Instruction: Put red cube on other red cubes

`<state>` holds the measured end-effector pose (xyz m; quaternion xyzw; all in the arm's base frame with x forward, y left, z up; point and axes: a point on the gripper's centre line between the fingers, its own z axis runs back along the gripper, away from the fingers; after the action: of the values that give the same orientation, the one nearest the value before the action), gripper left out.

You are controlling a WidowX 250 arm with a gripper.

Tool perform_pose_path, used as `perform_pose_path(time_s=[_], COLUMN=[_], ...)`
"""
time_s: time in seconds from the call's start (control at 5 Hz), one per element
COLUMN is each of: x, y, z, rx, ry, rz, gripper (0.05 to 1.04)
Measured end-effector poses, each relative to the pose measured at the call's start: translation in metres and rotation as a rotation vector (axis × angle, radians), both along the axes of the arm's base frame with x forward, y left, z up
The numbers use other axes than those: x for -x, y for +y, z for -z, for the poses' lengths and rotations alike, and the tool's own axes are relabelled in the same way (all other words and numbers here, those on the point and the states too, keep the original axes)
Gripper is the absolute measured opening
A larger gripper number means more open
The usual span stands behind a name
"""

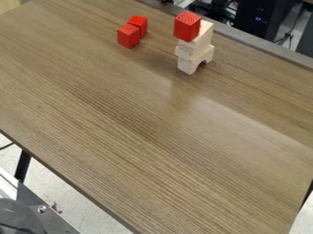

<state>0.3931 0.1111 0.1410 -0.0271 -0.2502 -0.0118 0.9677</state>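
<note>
Tabletop [147,119] in brown wood grain spreads below the camera, carrying three red cubes and a small tower near its far side. A nearer red wooden cube [127,36] and a farther red wooden cube [140,24] sit on the surface left of the tower, set corner to corner and so close that it is hard to say whether they touch. To their right, a raised red wooden cube [187,26] perches high on the tower, its grain visible on the upper face, apart from the other two. The tower is made of pale unpainted wood: an arch-shaped block [186,65] stands on the tabletop at its foot, a pale middle block [187,49] lies above, and a pale upper block [206,33] rises beside and behind the raised cube. Whether the gripper's jaws stand apart, together or clamped on anything cannot be told. Beyond the table's far edge, black equipment [260,20] shows small blue lights among dark cables. At lower left, a black table leg [23,165] stands over a pale floor [67,199], near a grey metal plate [54,223] with a round bolt [41,209] in it.
</note>
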Motion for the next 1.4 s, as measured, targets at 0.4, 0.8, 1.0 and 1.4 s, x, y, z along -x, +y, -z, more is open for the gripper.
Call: perform_pose_path(time_s=[0.4,0.8,1.0,1.4], x=[0.017,0.022,0.021,0.018], y=[-0.027,-0.043,-0.056,-0.068], z=[-0.019,-0.012,-0.008,-0.008], rx=[0.005,-0.006,-0.043,-0.066], ry=[-0.049,-0.025,0.018,0.025], rz=[0.095,0.129,0.068,0.054], gripper=[1.000,1.000,1.000,1.000])
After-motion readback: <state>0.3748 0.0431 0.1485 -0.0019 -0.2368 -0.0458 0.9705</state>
